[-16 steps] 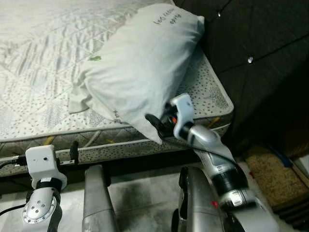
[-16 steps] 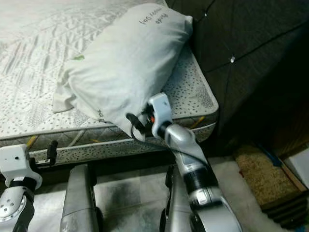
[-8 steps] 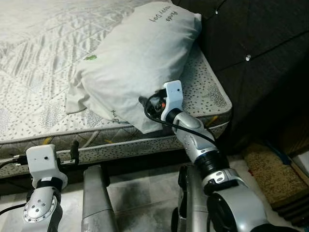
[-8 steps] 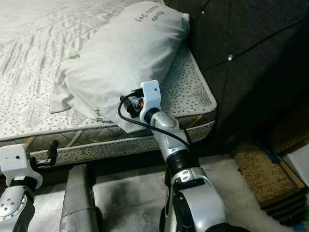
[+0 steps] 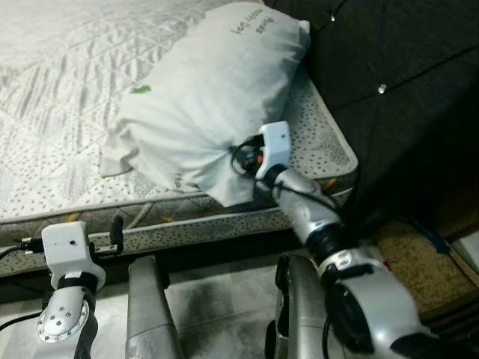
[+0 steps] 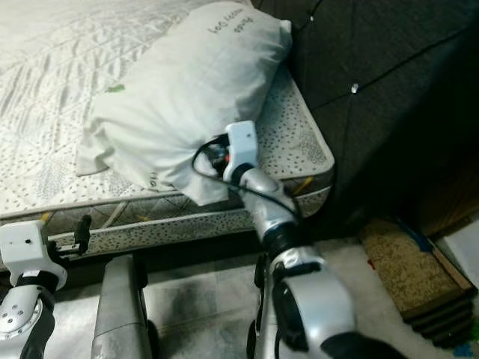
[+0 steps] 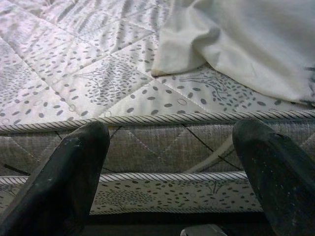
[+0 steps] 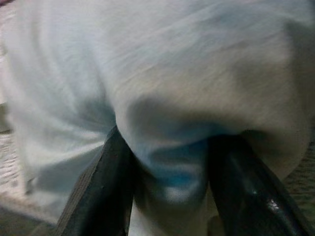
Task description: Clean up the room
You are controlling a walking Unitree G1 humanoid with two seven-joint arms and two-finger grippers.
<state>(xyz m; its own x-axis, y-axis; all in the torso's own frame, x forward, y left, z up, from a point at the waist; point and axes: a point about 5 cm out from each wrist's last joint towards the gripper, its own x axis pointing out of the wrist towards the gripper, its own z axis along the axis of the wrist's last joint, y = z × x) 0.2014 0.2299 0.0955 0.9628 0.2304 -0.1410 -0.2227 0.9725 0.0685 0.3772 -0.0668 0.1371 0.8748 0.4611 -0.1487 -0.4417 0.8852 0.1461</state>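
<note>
Your right gripper pinches the pillow corner w/ fabric bunched between fingers, ready to reposition it on the bed. Left gripper idles, spread.

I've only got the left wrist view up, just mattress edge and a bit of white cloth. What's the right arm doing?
Observer: The right gripper is pressed into the near corner of the white pillow, with a fold of its fabric bulging between the fingers.
Operator: Where does that pillow lie on the bed?
Observer: Diagonally on the mattress, its far end against the dark tufted headboard.
Operator: Anything on the floor near the bed?
Observer: A tan woven mat lies beside the headboard, on the robot's right.
</note>
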